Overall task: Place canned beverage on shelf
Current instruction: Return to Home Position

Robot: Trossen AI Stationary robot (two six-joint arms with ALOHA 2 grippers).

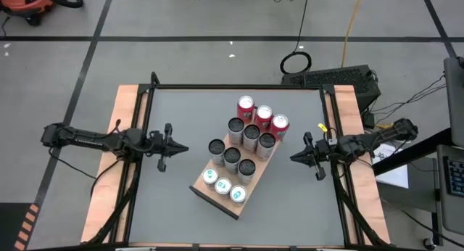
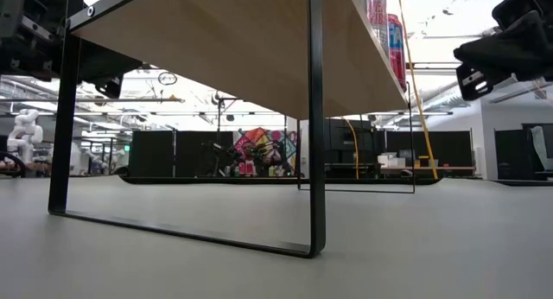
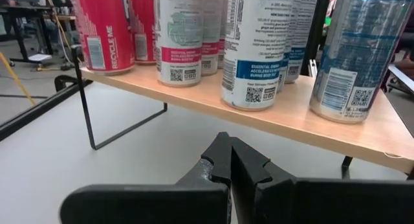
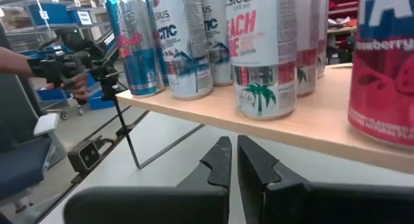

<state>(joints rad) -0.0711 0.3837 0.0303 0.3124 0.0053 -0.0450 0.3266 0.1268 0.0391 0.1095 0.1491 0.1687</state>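
Shelf [image 2: 216, 48] top unseen from below, cans [image 3: 255, 49] cropped above

High cam straight down; low cam level, beneath shelf [image 2: 216, 40]; wrist cams close, both see cans [image 3: 259, 49].

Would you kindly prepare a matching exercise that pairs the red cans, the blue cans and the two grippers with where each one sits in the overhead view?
Things:
A. red cans
B. blue cans
C. left gripper
D. right gripper

Places:
1. Over the grey tabletop, to the right of the shelf, holding nothing
2. On the shelf, at its end toward the picture's bottom
3. Over the grey tabletop, to the left of the shelf, holding nothing
4. On the shelf, at its end toward the picture's top

Pairs: A-4, B-2, C-3, D-1.
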